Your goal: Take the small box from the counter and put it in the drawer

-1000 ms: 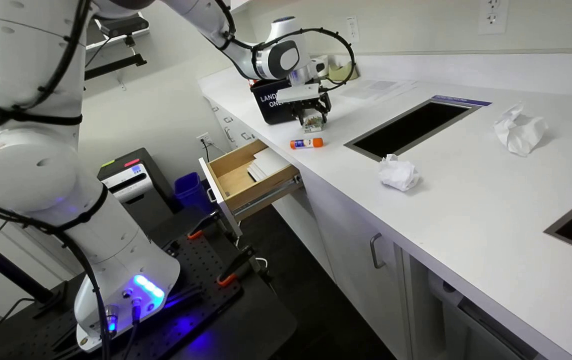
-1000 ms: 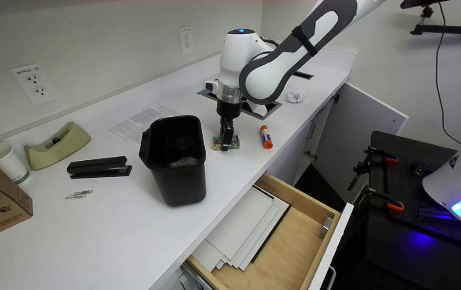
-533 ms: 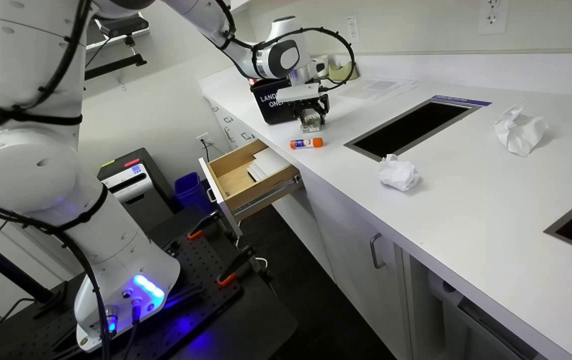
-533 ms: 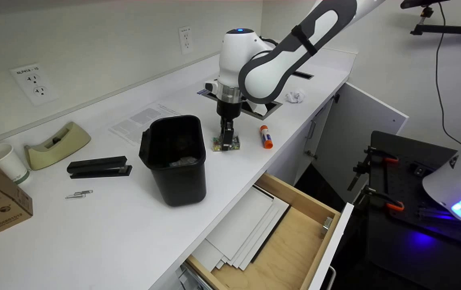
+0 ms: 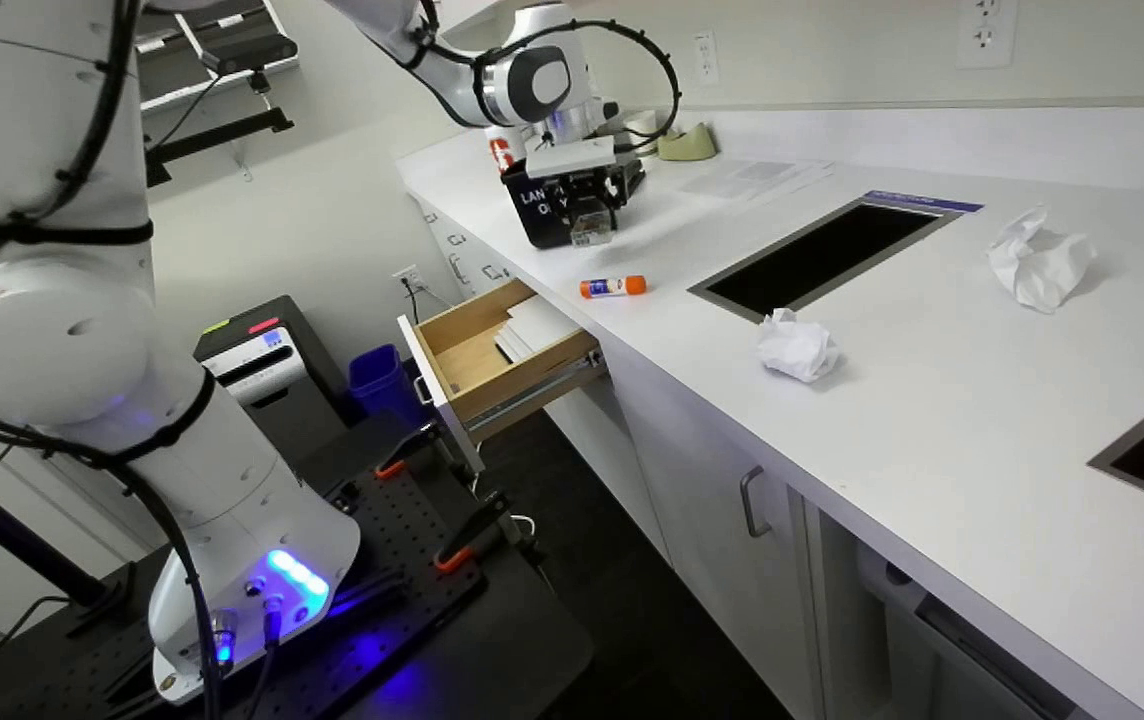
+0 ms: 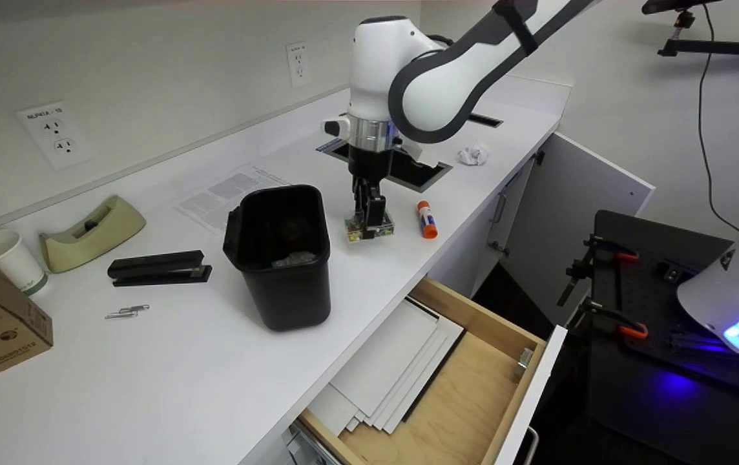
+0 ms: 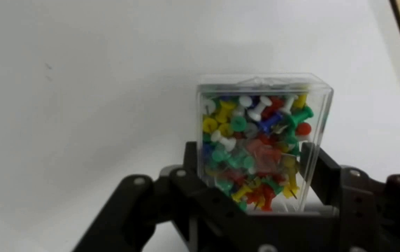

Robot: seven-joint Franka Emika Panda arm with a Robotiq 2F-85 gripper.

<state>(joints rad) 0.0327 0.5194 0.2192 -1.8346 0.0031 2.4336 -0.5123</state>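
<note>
One gripper (image 7: 251, 155) clasps the box (image 7: 260, 140), seemingly aloft.

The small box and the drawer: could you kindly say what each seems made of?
The small box looks like clear, glossy plastic: push pins show through. The drawer appears smooth, pale wood or veneer, faintly grained; its evenly white front may be laminate.

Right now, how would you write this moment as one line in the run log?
gripper: shut on clear push-pin box | box: held above counter | drawer: open, white boards inside | placing: not yet done
</note>
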